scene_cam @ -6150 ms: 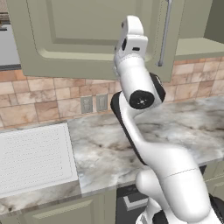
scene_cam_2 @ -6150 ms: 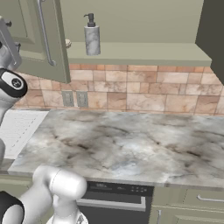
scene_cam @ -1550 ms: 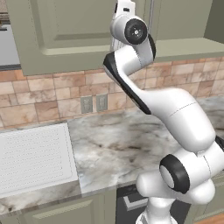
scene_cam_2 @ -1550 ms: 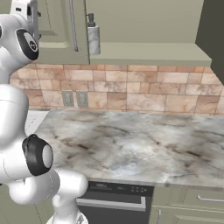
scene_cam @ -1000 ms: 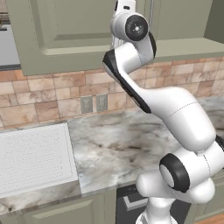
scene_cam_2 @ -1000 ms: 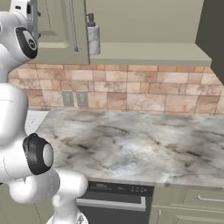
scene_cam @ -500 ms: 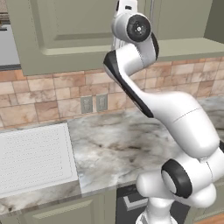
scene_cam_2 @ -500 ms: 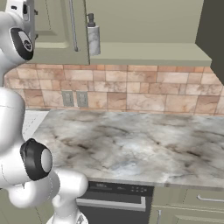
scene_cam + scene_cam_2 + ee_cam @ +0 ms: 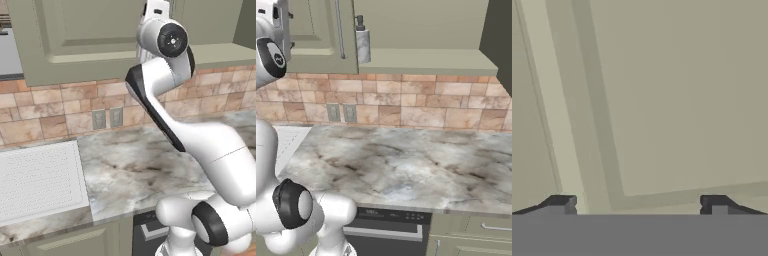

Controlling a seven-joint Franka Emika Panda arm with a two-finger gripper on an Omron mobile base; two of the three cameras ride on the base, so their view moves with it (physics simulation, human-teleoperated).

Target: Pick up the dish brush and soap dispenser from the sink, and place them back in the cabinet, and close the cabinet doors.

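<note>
The soap dispenser (image 9: 362, 42), a grey bottle with a black pump, stands on the shelf of the cabinet (image 9: 421, 62), in its uncovered right half. The left cabinet door (image 9: 321, 35) with its silver bar handle (image 9: 340, 30) covers the left half. The right cabinet door (image 9: 498, 40) hangs swung out at the right edge. My arm reaches up to the left door (image 9: 80, 35). In the hand view my gripper (image 9: 638, 205) is open, fingertips (image 9: 562, 204) wide apart, close to a recessed olive panel (image 9: 677, 95). The sink's drainboard (image 9: 40, 180) lies at the lower left. The dish brush is out of view.
A marble counter (image 9: 406, 165) runs under a tan tiled backsplash (image 9: 421, 107) with a double outlet (image 9: 107, 119). A dishwasher front (image 9: 388, 227) and green base cabinets (image 9: 476, 235) sit below the counter. My own elbow and shoulder (image 9: 200, 150) take up the right of the left base view.
Over the last second my upper arm has shifted slightly; the doors and the bottle stay put. Six seconds ago the left door stood swung further out.
</note>
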